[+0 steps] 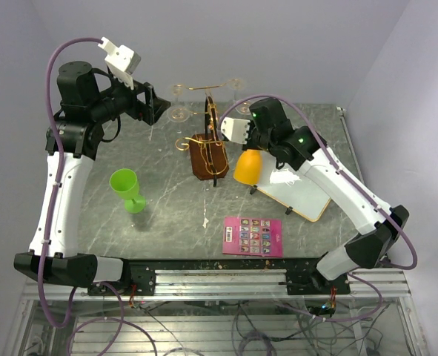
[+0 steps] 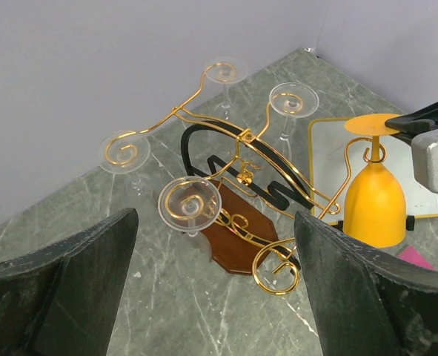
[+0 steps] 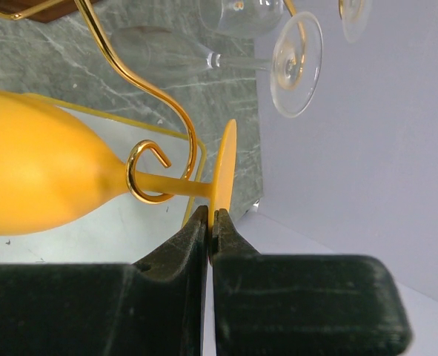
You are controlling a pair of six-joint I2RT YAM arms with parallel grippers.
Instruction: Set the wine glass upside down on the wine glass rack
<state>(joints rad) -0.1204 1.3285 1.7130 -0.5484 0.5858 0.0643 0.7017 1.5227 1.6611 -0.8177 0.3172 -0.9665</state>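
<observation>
The yellow glass [image 3: 48, 178] hangs bowl-down, its stem upright in the rack's [image 2: 235, 241] hook, just ahead of the right gripper [image 3: 210, 219]. That gripper's fingers are pressed together, possibly nipping the foot's rim. The left gripper [image 2: 216, 222] is spread wide, farther off.

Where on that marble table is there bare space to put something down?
Bare marble lies between the green glass and the pink card, in front of the rack. Crowded around the rack: clear glasses, orange glass, right claw.
</observation>
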